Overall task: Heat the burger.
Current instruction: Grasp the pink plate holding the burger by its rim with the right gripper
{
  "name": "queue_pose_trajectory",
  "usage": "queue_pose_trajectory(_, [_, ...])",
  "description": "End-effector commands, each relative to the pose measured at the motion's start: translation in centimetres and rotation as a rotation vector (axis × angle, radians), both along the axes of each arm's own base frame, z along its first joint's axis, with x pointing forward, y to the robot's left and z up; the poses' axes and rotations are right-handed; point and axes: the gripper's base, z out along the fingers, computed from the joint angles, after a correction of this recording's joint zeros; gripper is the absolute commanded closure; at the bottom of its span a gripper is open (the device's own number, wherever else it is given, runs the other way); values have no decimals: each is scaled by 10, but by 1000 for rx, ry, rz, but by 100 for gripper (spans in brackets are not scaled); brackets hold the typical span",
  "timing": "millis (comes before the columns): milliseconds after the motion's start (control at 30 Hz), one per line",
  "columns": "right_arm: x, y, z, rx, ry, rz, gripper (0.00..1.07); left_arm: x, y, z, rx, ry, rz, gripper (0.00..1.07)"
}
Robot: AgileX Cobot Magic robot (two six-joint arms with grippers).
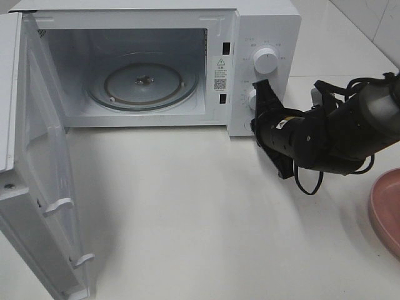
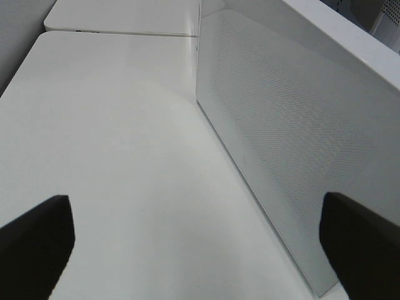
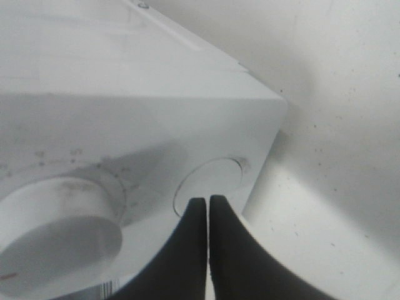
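Observation:
The burger is out of view in every frame. The white microwave (image 1: 262, 25) stands with its door (image 1: 37, 187) swung wide open to the left, and its glass turntable (image 1: 144, 84) is bare. My right gripper (image 1: 260, 94) is shut with nothing in it, its tips at the lower round control (image 3: 209, 181) on the microwave's panel, below the big upper knob (image 1: 266, 62). My left gripper (image 2: 200, 250) does not show in the high view. In its own wrist view its fingers (image 2: 37, 244) stand far apart and open, above the white table beside a dotted white panel (image 2: 281, 125).
A shallow pink plate (image 1: 387, 209) lies at the right edge of the table (image 1: 187, 206), partly cut off. The open door takes up the table's left front. The right arm's black body and cables (image 1: 325, 137) stretch in from the right.

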Motion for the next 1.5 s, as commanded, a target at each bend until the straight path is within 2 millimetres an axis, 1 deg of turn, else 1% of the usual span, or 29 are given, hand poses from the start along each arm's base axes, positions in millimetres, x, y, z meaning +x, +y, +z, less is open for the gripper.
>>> queue_pose_trajectory(33, [-4,0,7,-48,21,70,107,-2,0,0,-4,-22,-7,7])
queue_pose_trajectory(167, [-10,2,16,-126,63,176,107,-2,0,0,-3,-22,-6,7])
queue_pose_trajectory(200, [-13,3,22,-183,70,252,107,-2,0,0,-3,-22,-6,7])
queue_pose_trajectory(233, [-13,3,22,-183,70,252,107,-2,0,0,-3,-22,-6,7])
queue_pose_trajectory(267, [-17,4,29,-248,76,336,107,-2,0,0,-3,-22,-6,7])
queue_pose_trajectory(300, [-19,5,32,-273,79,373,107,-2,0,0,-3,-22,-6,7])
queue_pose_trajectory(333, [-19,5,32,-273,79,373,107,-2,0,0,-3,-22,-6,7])
queue_pose_trajectory(400, [-26,6,38,-355,113,506,107,-2,0,0,-3,-22,-6,7])
queue_pose_trajectory(433, [-26,6,38,-355,113,506,107,-2,0,0,-3,-22,-6,7])
queue_pose_trajectory(467, [-31,7,41,-405,139,591,107,-2,0,0,-3,-22,-6,7])
queue_pose_trajectory(500, [-31,7,41,-405,139,591,107,-2,0,0,-3,-22,-6,7])
queue_pose_trajectory(567, [-39,7,45,-482,168,719,107,-2,0,0,-3,-22,-6,7])
queue_pose_trajectory(600, [-39,7,45,-482,168,719,107,-2,0,0,-3,-22,-6,7])
queue_pose_trajectory(667, [-47,6,47,-557,207,848,107,-2,0,0,-3,-22,-6,7])
queue_pose_trajectory(700, [-47,6,47,-557,207,848,107,-2,0,0,-3,-22,-6,7])
queue_pose_trajectory(733, [-53,5,48,-609,239,939,107,-2,0,0,-3,-22,-6,7])
queue_pose_trajectory(800, [-56,3,48,-634,259,984,107,-2,0,0,-3,-22,-6,7])
queue_pose_trajectory(867, [-68,-3,54,-723,321,1119,105,-2,0,0,-3,-22,-6,7])
queue_pose_trajectory(933, [-70,-5,57,-748,333,1146,105,-2,0,0,-3,-22,-6,7])
queue_pose_trajectory(967, [-74,-9,61,-800,357,1196,104,-2,0,0,-3,-22,-6,7])
queue_pose_trajectory(1067, [-76,-11,64,-826,367,1216,104,-2,0,0,-3,-22,-6,7])
queue_pose_trajectory(1133, [-82,-20,74,-906,402,1271,103,-2,0,0,-3,-22,-6,7])
queue_pose_trajectory(1267, [-90,-27,84,-946,454,1300,102,-2,0,0,-3,-22,-6,7])
queue_pose_trajectory(1333, [-97,-33,91,-955,502,1318,97,-2,0,0,-3,-22,-6,7])
queue_pose_trajectory(1367, [-97,-33,91,-955,502,1318,97,-2,0,0,-3,-22,-6,7])
queue_pose_trajectory(1400, [-102,-36,97,-966,519,1343,92,-2,0,0,-3,-22,-6,7])
queue_pose_trajectory(1433, [-107,-39,101,-980,536,1378,82,-2,0,0,-3,-22,-6,7])
queue_pose_trajectory(1467, [-107,-39,101,-980,536,1378,82,-2,0,0,-3,-22,-6,7])
queue_pose_trajectory(1500, [-109,-40,104,-990,537,1397,74,-2,0,0,-3,-22,-6,7])
